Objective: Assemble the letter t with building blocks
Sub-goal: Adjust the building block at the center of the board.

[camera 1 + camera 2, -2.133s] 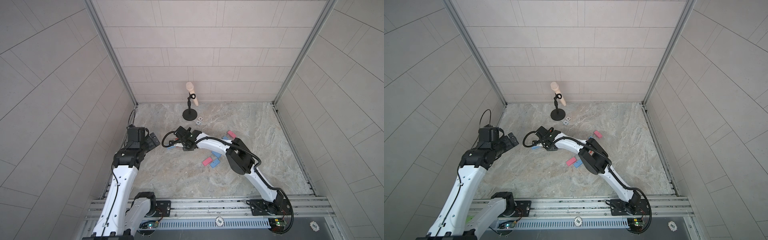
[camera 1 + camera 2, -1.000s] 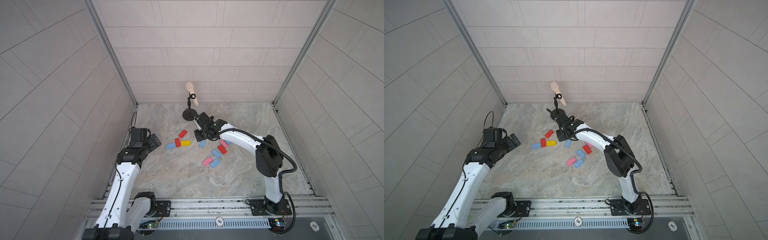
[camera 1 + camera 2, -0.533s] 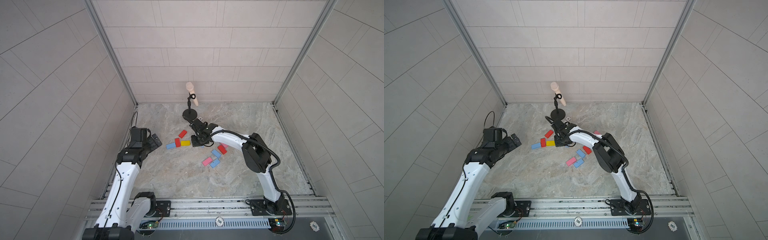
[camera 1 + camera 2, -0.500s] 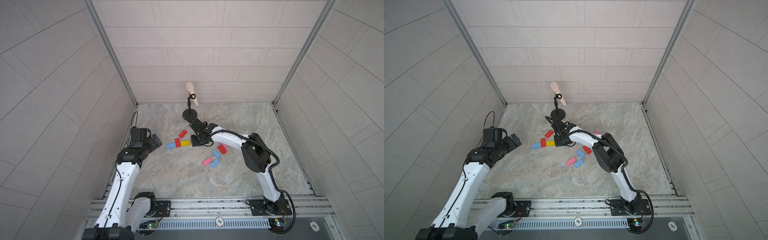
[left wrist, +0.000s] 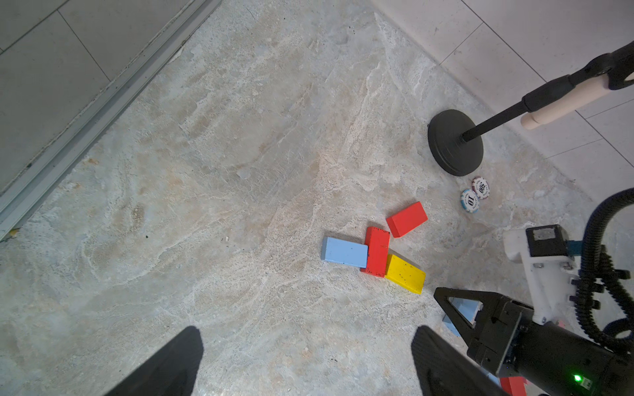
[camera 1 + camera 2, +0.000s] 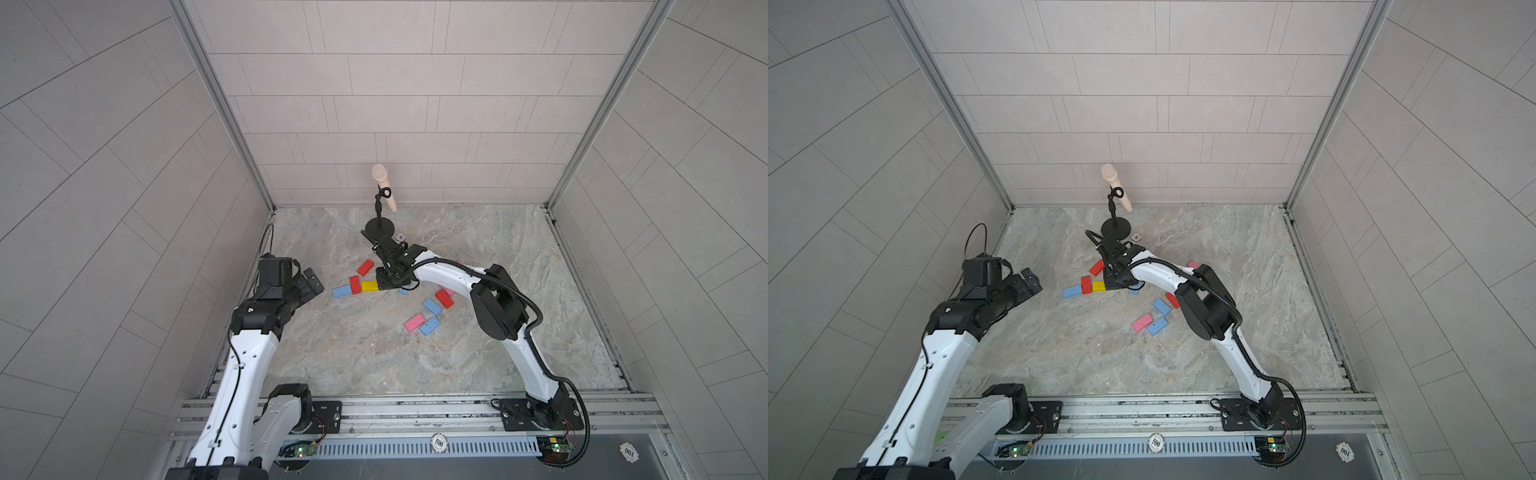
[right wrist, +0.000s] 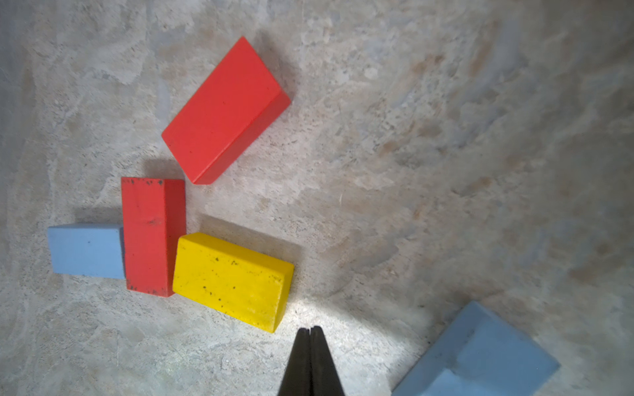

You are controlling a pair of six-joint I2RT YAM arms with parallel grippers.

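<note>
Left gripper [image 6: 311, 282], at the left of a top view, hangs spread and empty. Mid-frame on the worktop [image 6: 332, 353], the light blue block [image 6: 341, 291], red block [image 6: 355, 284] and yellow block [image 6: 369, 286] touch in a row, the yellow one skewed. Your right gripper [image 7: 310, 331], tips pressed together in its wrist view, sits just beside the yellow block's end: push slowly, squaring it against the red.
</note>
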